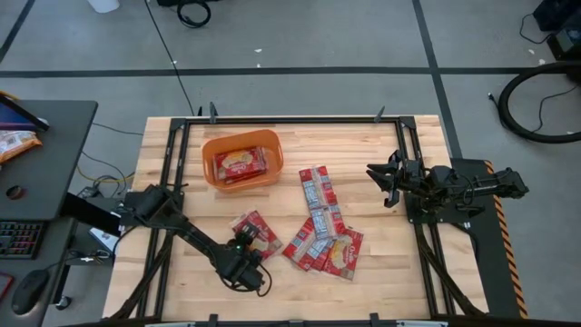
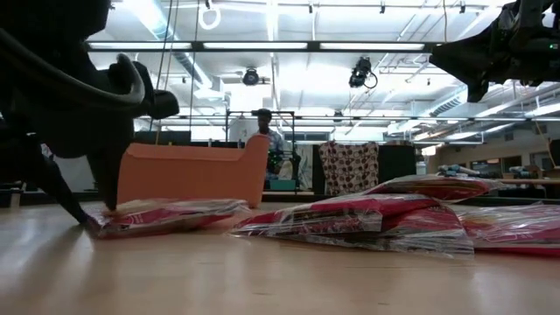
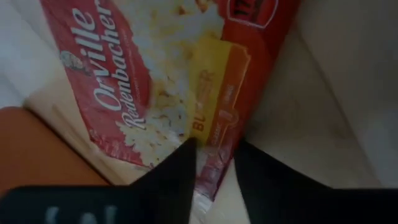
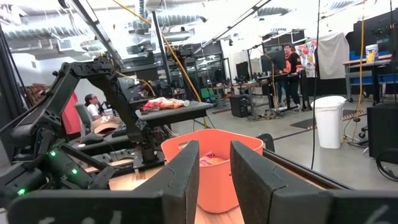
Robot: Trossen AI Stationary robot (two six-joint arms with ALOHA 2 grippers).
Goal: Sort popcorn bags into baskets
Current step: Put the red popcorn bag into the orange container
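High view, far left: dark side desk with an orange-and-white snack bag on it, a keyboard and mouse below.

Left arm runs from the table's left edge toward lower centre. Left gripper is down at the lone popcorn bag lying lower centre-left of the wooden table. Left wrist view: the two dark fingers stand slightly apart, pinching the bag's red edge between them; the label reads "Orville Redenbacher". Low view: the gripper fills the left side, its tip at the table by this bag.

Upper centre-left: orange basket, with popcorn bags lying flat inside. Low view shows its orange wall behind the near bag; a person stands in the room beyond.

Centre: loose pile of popcorn bags, overlapping, running from mid-table down to lower centre-right; one bag lies at its upper end. In the low view the pile spreads right of centre.

Right: right gripper hangs above the table's right side, well apart from the pile. Right wrist view: its fingers stand narrowly apart, holding nothing; the basket shows between and beyond them.
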